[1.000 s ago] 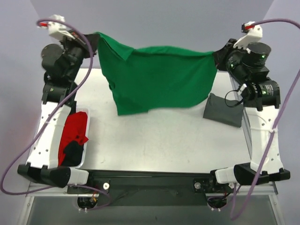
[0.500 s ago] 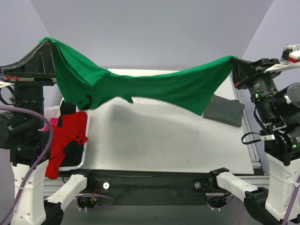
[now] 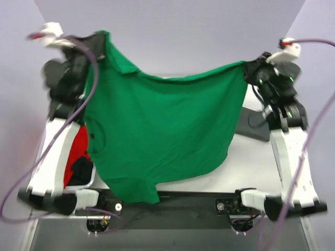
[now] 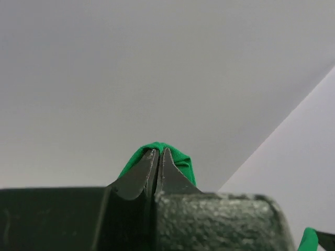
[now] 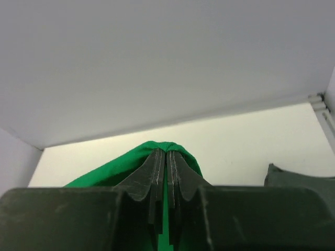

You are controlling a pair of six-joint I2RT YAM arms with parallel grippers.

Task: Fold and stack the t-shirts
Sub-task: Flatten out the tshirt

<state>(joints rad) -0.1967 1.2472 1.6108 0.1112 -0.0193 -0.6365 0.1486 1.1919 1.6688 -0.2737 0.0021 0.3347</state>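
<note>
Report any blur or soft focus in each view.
Top external: the left arm and right arm smear with motion blur, while the green t-shirt reads sharper. Left wrist: the left claw is close and soft-edged against a featureless wall. Right wrist: the right claw is likewise soft; even light, no glare.

At lower centre, the right gripper (image 5: 162, 152) has its two dark fingers pressed together on a fold of the green t-shirt (image 5: 125, 166), which bulges above the tips. A dark grey folded garment (image 5: 301, 180) lies at the right edge on the pale table (image 5: 235, 141).

No readable text, label or number shows anywhere.
</note>
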